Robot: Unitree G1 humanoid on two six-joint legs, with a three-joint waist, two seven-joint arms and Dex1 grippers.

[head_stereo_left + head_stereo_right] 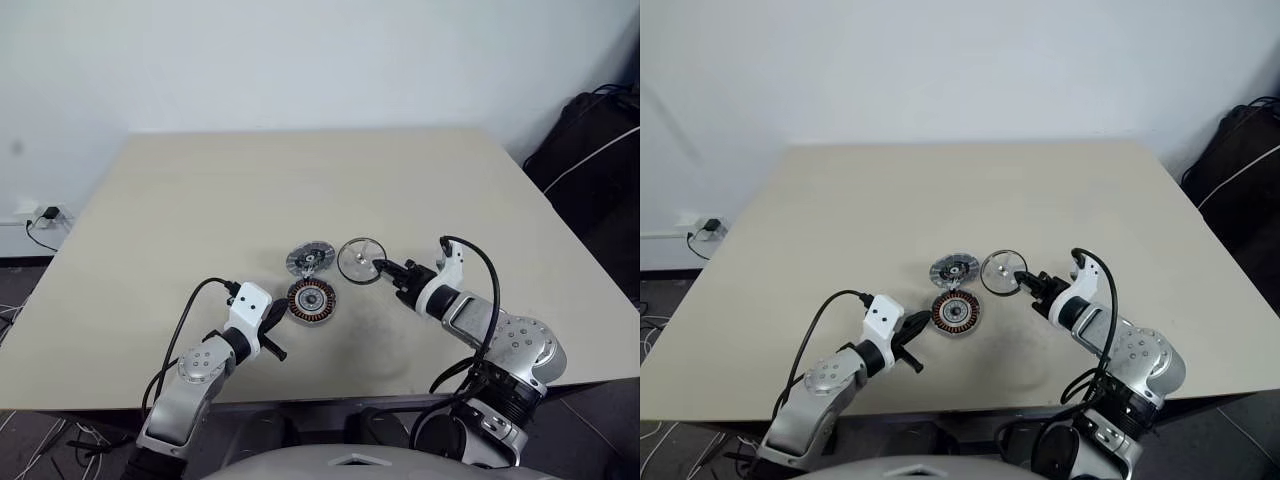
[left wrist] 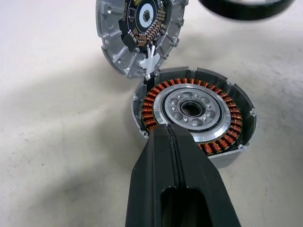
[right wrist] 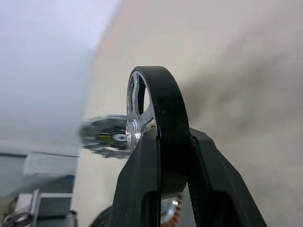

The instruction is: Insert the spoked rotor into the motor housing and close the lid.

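Note:
The motor housing (image 1: 311, 300) lies open on the table, its copper windings ringing a silver centre (image 2: 191, 109). Just behind it rests the lid (image 1: 310, 258), ribbed face with dark centre showing (image 2: 139, 33), joined to the housing by a white wire. My left gripper (image 2: 171, 130) is shut, its tip at the housing's near-left rim. The spoked rotor (image 1: 361, 260) hangs above the table, to the right of the lid. My right gripper (image 1: 382, 267) is shut on the rotor's dark rim (image 3: 163, 104), holding it roughly flat.
The beige table (image 1: 200, 200) has open surface on all sides of the parts. A black bag (image 1: 590, 150) stands beyond the table's right edge. A power strip (image 1: 45, 213) is on the wall at the left.

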